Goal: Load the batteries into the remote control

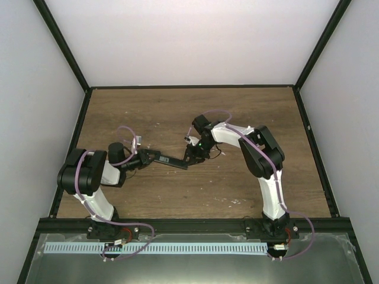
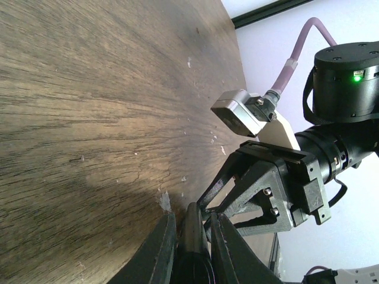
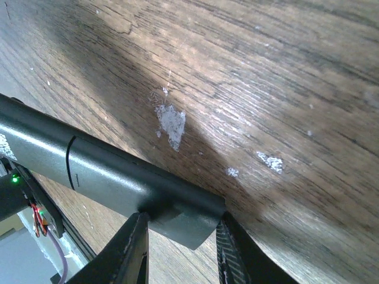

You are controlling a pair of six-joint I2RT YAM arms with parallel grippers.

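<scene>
Starting at the near edge of the bench (image 1: 148, 112), the two arms rise from their bases side by side and bend inward toward the middle of the wood. The left arm (image 1: 89, 177) stays low on the near left. The right arm (image 1: 266, 165) arches higher from the near right.

A little farther in, the left hand (image 1: 149, 158) and the right hand (image 1: 192, 155) face each other, with the remote control (image 1: 172, 160) spanning the gap between them. The remote control lies left to right near the bench's middle, its right end slightly nearer. Its left end is held just above the wood.

The left hand is clamped on the left end. In the left wrist view its fingers (image 2: 166, 248) press close on either side of the dark bar, seen end-on. The right hand is closed on the right end. In the right wrist view its fingers (image 3: 135, 251) flank the squared tip and touch its sides. A thin seam (image 3: 68, 161) crosses the remote control's back partway along.

Just beyond the bar, a white scuff (image 3: 170, 123) and smaller pale flecks mark the wood grain. A green light (image 1: 201, 142) glows on the right arm's wrist.
</scene>
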